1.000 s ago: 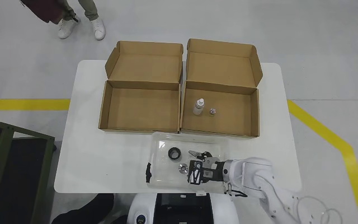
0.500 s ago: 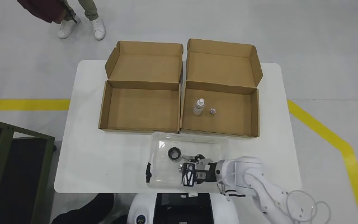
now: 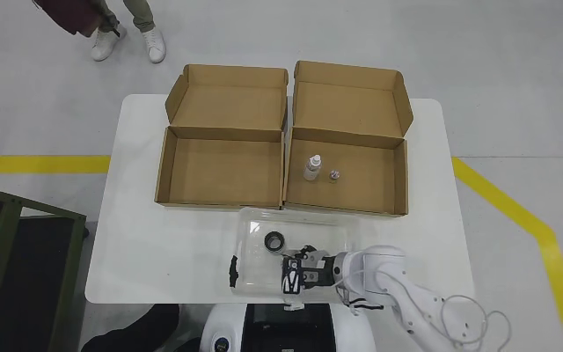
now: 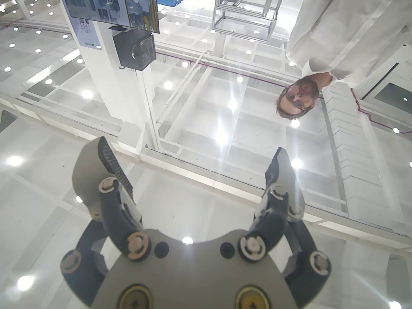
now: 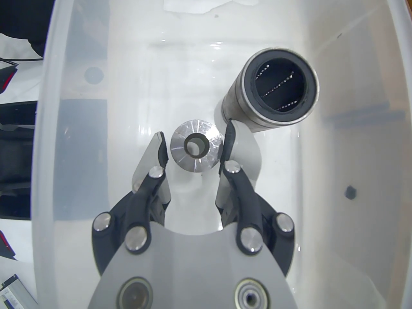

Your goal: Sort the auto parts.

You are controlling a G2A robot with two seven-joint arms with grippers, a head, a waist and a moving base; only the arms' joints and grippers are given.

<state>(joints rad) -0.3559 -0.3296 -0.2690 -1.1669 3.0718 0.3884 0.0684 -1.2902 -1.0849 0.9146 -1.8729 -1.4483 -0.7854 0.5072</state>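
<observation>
Silver bushing (image 5: 195, 150) upright, bore up, inside spread right claw (image 5: 195, 136)

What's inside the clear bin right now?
Two parts: a bearing sleeve and a small silver bushing, which sits between the open fingers of the right gripper. The bin floor beneath the gripper is visible.

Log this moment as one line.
right gripper: open around metal bushing in clear bin | left gripper: open, holding nothing | phase: pre-grasp
</observation>
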